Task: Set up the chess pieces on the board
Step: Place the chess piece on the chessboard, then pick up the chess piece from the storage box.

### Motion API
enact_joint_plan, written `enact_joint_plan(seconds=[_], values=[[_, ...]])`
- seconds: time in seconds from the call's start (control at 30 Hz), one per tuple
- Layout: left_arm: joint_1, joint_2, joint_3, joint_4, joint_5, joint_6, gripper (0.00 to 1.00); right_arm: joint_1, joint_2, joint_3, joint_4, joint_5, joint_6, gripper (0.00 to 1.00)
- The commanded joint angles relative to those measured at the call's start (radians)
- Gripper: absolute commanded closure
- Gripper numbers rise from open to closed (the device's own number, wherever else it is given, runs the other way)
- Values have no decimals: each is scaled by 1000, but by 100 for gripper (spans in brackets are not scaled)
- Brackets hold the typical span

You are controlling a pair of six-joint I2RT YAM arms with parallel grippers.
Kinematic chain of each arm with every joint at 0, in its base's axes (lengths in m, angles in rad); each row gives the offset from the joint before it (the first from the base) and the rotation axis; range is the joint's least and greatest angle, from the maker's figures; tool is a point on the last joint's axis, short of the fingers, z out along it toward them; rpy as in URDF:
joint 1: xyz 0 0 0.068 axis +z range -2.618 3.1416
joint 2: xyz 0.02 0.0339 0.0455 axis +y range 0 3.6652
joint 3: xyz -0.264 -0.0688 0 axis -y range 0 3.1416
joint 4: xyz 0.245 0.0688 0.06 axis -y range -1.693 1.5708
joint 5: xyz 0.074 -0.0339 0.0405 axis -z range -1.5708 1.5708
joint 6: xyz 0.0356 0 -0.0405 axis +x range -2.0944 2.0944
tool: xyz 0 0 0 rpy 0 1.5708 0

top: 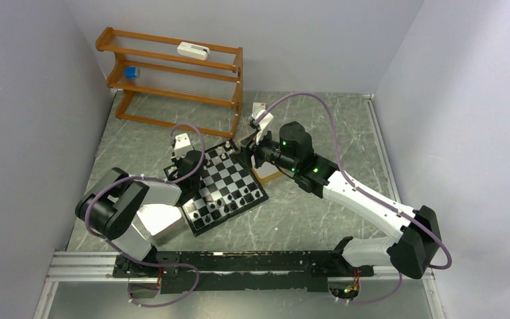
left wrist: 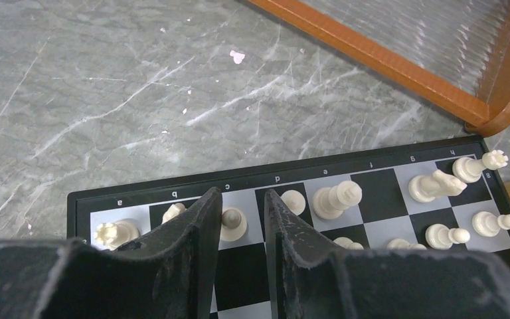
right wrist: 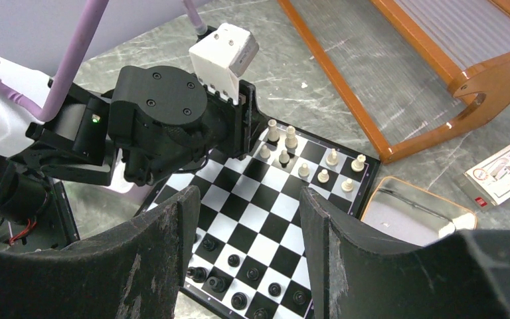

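eyes on the left claw (left wrist: pixel 242 196), low over the far corner of the board (left wrist: pixel 239 179), right among the cream pieces (left wrist: pixel 335 199) on the back two rows. its fingers (left wrist: pixel 196 246) stand a narrow gap apart, nothing pinched between them, so it reads as released. one cream pawn (left wrist: pixel 232 224) stands upright on its square just ahead of that gap, off-centre and hugging the left finger, perhaps touching it, i can't say for sure. that's the relation that matters: the pawn's long axis runs straight up and it lies dead ahead of the tips, so by my reckoning any close needs a small sideways nudge to centre it, and any retreat should go straight up so the neighbours aren't clipped. a cream rook (left wrist: pixel 116 232) sits just to the left, on the corner square. the right claw (right wrist: pixel 247 196) hangs spread wide and empty high above the far right edge of the board, black pieces (right wrist: pixel 239 282) off on the near side, well apart from this pawn. the left arm is clearly the nearer one.
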Motion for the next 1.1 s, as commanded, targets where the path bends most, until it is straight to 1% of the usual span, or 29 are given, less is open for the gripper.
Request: enact_joint_plan(seconds=[0.0, 0.17, 0.3, 0.43, 0.5, 0.6, 0.73, 0.8, 0.83, 0.9, 0.93, 0.97, 1.0, 1.07], values=[[8, 13, 34, 6, 11, 6, 65, -1, -24, -4, 25, 8, -10, 39], [7, -4, 23, 7, 11, -1, 65, -1, -21, -3, 25, 5, -8, 39], [7, -55, 12, -1, 45, -17, 63, -1, -22, -6, 28, 5, -8, 39], [7, -153, 44, -103, 92, -20, 62, -1, -17, -3, 26, 0, -6, 39], [7, -210, 61, -177, 95, -45, 60, -1, -15, -4, 33, -9, -4, 39], [7, -303, 86, -277, 100, -41, 57, -1, -9, 0, 30, -14, -2, 39], [8, -445, 127, -501, 25, -112, 51, -1, -19, 0, 24, -7, -4, 39], [9, -522, 131, -635, -43, -207, 51, -1, -26, -4, 29, -6, -2, 39], [12, -555, 142, -749, -85, -307, 50, -1, -28, -6, 30, -6, -1, 39], [43, -609, 174, -1005, -132, -583, 48, -1, -28, -2, 28, -14, 3, 39], [65, -636, 184, -1100, -122, -645, 49, -1, -28, -1, 28, -18, 2, 39], [92, -658, 187, -1153, -91, -652, 51, -1, -28, -1, 29, -20, 5, 39], [121, -677, 185, -1172, -53, -651, 52, -1, -30, -1, 30, -20, 5, 39], [185, -705, 175, -1229, 41, -706, 53, -1, -35, -3, 33, -20, 5, 39]])
